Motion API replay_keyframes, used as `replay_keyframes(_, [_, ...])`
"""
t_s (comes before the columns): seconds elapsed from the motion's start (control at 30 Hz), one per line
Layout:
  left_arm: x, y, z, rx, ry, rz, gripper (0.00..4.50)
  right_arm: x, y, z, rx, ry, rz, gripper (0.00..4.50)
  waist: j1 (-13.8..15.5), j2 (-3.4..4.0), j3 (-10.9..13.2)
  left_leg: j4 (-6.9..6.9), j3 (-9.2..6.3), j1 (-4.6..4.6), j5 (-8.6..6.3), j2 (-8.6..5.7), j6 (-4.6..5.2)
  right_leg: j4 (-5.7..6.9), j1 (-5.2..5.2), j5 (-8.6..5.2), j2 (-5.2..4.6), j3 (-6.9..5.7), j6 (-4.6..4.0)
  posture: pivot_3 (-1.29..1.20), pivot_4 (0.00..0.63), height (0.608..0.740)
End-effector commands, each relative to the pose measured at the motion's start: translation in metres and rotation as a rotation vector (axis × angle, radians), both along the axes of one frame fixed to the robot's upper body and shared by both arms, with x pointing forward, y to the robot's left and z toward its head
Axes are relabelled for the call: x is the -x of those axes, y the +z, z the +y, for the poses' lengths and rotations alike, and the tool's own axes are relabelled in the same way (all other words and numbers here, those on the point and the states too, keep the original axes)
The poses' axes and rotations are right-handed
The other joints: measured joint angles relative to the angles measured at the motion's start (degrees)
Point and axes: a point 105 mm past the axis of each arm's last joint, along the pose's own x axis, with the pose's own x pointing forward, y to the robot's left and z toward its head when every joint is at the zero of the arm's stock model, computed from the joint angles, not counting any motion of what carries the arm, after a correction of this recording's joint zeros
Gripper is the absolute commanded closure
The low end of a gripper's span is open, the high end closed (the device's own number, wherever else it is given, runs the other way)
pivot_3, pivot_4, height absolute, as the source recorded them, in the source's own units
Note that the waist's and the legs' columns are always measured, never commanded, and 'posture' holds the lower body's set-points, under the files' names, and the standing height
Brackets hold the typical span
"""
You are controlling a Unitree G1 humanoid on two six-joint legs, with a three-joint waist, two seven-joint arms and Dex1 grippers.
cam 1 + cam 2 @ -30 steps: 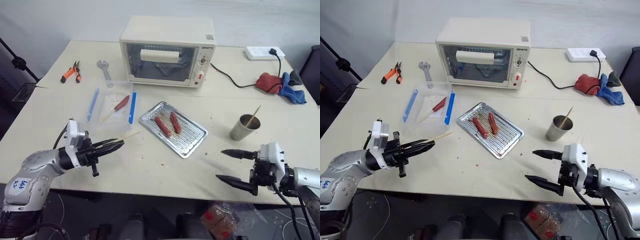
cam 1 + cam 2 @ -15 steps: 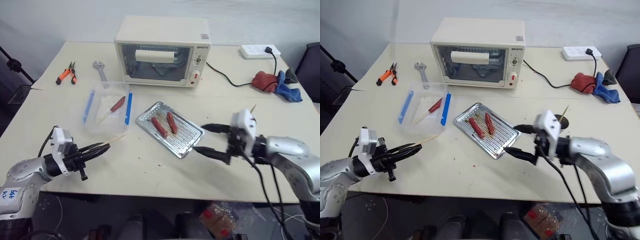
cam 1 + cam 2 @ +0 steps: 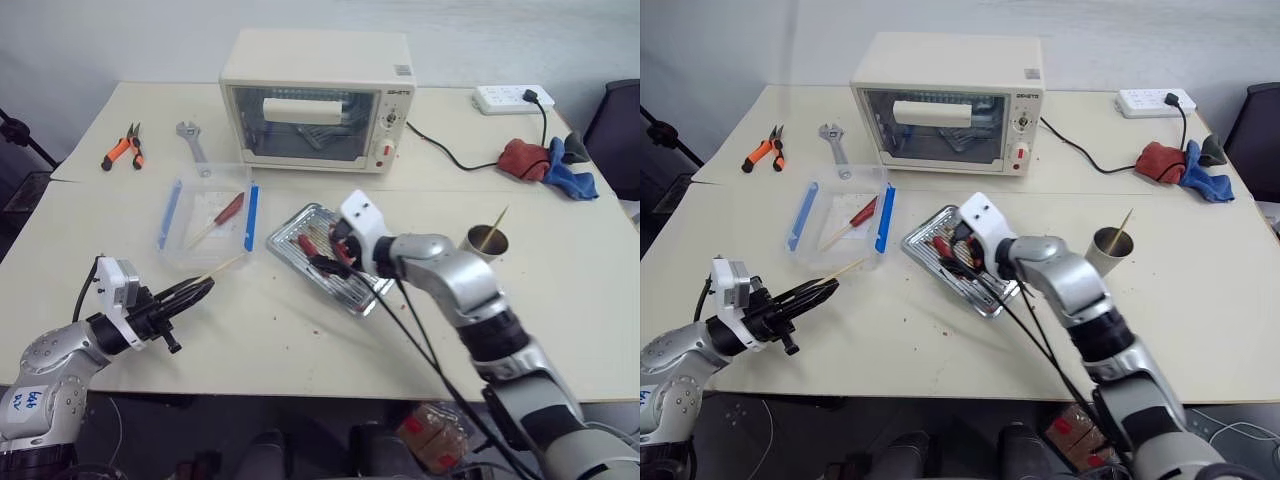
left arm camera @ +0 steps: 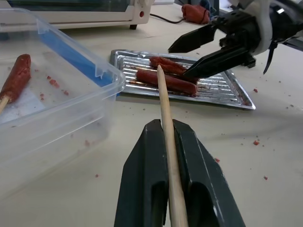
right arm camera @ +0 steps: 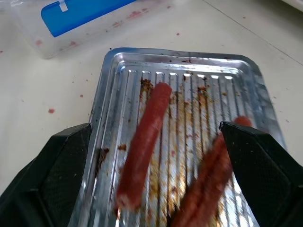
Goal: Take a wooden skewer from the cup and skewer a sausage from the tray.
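We note left gripper jaws clenched on wooden skewer, tip aimed toward tray. Right gripper jaws spread wide, straddling sausage on tray.

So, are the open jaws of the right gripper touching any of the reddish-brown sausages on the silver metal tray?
Cannot tell. In the left wrist view one finger of the right gripper overlaps the sausages on the tray, so no gap or contact shows plainly.
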Motion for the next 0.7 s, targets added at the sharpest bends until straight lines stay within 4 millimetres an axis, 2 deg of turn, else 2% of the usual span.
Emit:
replay_keyframes(0.03, [0.002,0.010,-0.007,-0.003,-0.001,-0.046,4.50,-0.006,0.012,0.015,0.006,0.014,-0.085,0.02,-0.4,0.00,0.0,0.01,0.01,0.00,0.01,0.00,-0.01,0.05,-0.02,0.00,0.00,0.01,0.00,0.00,0.150,0.740])
replay_keyframes(0.2, [0.001,0.013,-0.013,0.002,-0.003,-0.056,4.50,-0.013,0.003,0.026,0.013,0.015,-0.072,0.02,-0.7,-0.01,0.0,0.03,0.00,-0.01,0.01,-0.01,-0.01,0.20,-0.08,0.00,0.00,0.00,0.00,0.00,0.150,0.740])
replay_keyframes(0.3, [0.000,0.016,-0.014,0.006,-0.002,-0.063,4.50,-0.019,0.002,0.027,0.000,0.000,-0.061,0.58,-0.7,-0.01,0.0,0.03,0.01,-0.04,0.01,-0.01,-0.02,0.26,-0.14,0.00,0.00,0.00,0.00,0.00,0.150,0.740])
replay_keyframes(0.47, [-0.001,0.015,-0.013,0.009,-0.001,-0.064,4.50,-0.022,-0.002,0.031,-0.013,0.006,-0.037,2.23,-0.9,-0.01,0.0,0.11,0.03,-0.41,0.05,0.00,-0.08,0.38,-0.54,0.00,0.02,0.00,0.00,0.00,0.150,0.740])
replay_keyframes(0.5, [0.000,0.015,-0.013,0.010,0.000,-0.064,4.50,-0.022,-0.002,0.031,-0.012,0.007,-0.032,2.43,-0.9,-0.01,0.0,0.11,0.03,-0.41,0.05,0.00,-0.09,0.39,-0.54,0.00,0.02,-0.01,0.00,0.00,0.150,0.740])
replay_keyframes(0.7, [0.000,0.014,-0.012,0.009,0.000,-0.068,4.50,-0.022,-0.009,0.031,0.015,0.010,-0.010,2.43,-1.0,-0.01,0.0,0.10,0.04,-0.41,0.07,0.01,-0.11,0.38,-0.55,0.00,0.03,-0.02,0.00,0.00,0.150,0.740])
